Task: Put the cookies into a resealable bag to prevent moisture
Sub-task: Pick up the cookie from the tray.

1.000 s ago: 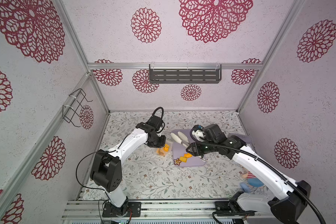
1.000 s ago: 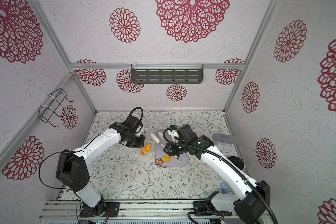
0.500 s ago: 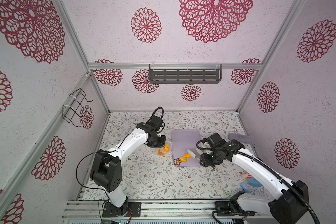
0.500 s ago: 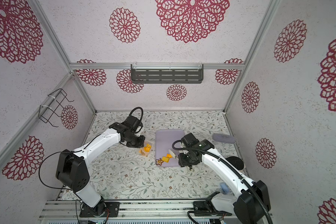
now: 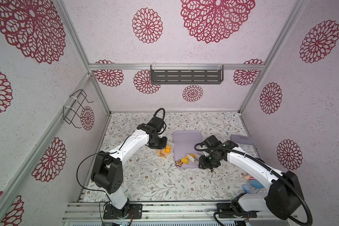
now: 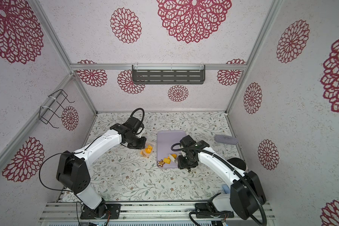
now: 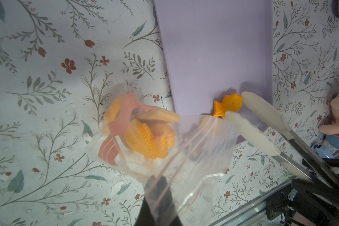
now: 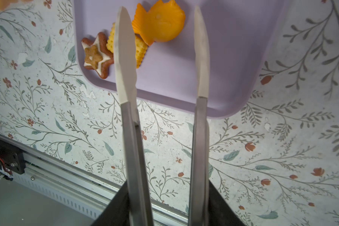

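My left gripper (image 5: 161, 143) (image 7: 159, 181) is shut on the rim of the resealable bag (image 5: 166, 151) (image 7: 196, 148), a clear crinkly bag hanging left of the lavender tray (image 5: 186, 139). Several orange cookies (image 7: 147, 137) lie inside it. On the tray's near left corner sit a brown star cookie (image 8: 96, 55), a yellow square cookie (image 8: 140, 50) and an orange fish cookie (image 8: 160, 25). My right gripper (image 5: 205, 164) (image 8: 167, 195) is shut on the metal tongs (image 8: 123, 58). Their white tips stand apart over these cookies, the fish between them, and hold nothing.
A plush toy (image 5: 251, 183) lies at the front right by the right arm's base. A grey pouch (image 5: 241, 140) sits right of the tray, and a black disc (image 6: 236, 164) lies nearer. A wire rack (image 5: 76, 106) hangs on the left wall.
My right arm has swung back from the tray's middle right side to its near right corner, bringing the tongs' tips over the tray's cookies. The left arm and bag have stayed put.
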Controlling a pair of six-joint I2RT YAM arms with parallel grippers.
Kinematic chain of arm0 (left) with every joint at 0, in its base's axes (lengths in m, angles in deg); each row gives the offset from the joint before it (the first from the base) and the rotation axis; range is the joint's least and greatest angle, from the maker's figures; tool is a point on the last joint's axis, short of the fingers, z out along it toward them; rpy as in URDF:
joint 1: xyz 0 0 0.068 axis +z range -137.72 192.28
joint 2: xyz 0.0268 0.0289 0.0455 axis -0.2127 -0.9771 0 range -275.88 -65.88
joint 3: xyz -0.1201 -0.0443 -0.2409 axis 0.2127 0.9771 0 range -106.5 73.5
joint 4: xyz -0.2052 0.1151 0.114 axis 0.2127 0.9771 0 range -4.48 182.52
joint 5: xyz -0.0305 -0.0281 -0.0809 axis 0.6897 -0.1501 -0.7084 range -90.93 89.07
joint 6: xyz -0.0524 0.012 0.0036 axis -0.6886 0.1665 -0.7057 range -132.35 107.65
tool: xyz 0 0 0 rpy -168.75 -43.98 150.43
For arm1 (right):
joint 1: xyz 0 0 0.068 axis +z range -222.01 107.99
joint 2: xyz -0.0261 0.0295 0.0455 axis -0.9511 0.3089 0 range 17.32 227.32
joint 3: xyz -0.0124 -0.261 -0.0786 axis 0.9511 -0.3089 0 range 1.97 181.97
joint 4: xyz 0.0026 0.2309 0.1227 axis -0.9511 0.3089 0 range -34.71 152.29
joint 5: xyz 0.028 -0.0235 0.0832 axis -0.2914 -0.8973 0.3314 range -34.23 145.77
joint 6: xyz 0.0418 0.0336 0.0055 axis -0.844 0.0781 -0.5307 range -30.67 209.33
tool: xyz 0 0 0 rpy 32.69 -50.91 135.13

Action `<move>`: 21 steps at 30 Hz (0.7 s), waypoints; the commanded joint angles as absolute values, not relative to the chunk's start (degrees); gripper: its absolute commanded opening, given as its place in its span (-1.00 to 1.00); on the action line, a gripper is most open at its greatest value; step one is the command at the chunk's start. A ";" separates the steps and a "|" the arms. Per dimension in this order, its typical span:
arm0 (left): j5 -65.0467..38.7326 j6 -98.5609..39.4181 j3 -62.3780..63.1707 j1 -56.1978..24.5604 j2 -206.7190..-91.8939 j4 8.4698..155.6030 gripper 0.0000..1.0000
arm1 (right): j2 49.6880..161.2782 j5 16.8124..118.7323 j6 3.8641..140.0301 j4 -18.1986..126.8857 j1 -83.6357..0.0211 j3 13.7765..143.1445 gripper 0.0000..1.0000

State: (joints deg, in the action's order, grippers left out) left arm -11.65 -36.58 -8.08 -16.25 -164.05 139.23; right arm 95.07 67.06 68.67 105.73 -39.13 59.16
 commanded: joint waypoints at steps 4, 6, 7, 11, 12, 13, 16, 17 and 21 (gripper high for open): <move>-10.99 -35.66 -8.59 -15.94 -162.47 139.03 -1.00 | 97.13 69.59 67.57 103.44 -38.63 60.97 0.01; -10.92 -35.51 -8.59 -15.85 -162.47 139.12 -1.00 | 98.41 69.33 67.76 103.26 -38.07 62.30 0.00; -10.93 -35.53 -8.59 -15.85 -162.47 139.16 -1.00 | 99.05 68.82 67.88 103.53 -37.76 63.04 -0.01; -10.83 -35.48 -8.16 -15.65 -162.21 139.05 -1.00 | 102.46 67.46 69.19 105.15 -36.18 66.25 -0.02; -10.87 -35.53 -8.00 -15.58 -162.13 138.87 -1.00 | 102.89 67.46 69.38 105.51 -35.94 66.77 -0.03; -10.87 -35.60 -7.89 -15.58 -162.07 138.91 -1.00 | 103.09 67.29 69.37 105.62 -35.77 67.07 -0.04; -10.90 -35.64 -7.54 -15.58 -161.94 138.77 -1.00 | 103.07 66.47 69.34 106.23 -35.62 67.36 -0.08; -10.84 -35.64 -7.45 -15.58 -161.94 138.72 -1.00 | 103.02 66.05 69.34 106.41 -35.56 67.43 -0.11; -10.86 -35.52 -7.45 -15.50 -161.94 138.69 -1.00 | 102.93 64.85 69.72 106.88 -35.55 68.22 -0.25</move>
State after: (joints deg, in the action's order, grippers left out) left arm -10.88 -36.38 -8.06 -15.95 -163.98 139.38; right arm 103.88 65.97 68.84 105.27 -36.04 65.85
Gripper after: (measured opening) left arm 0.041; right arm 0.387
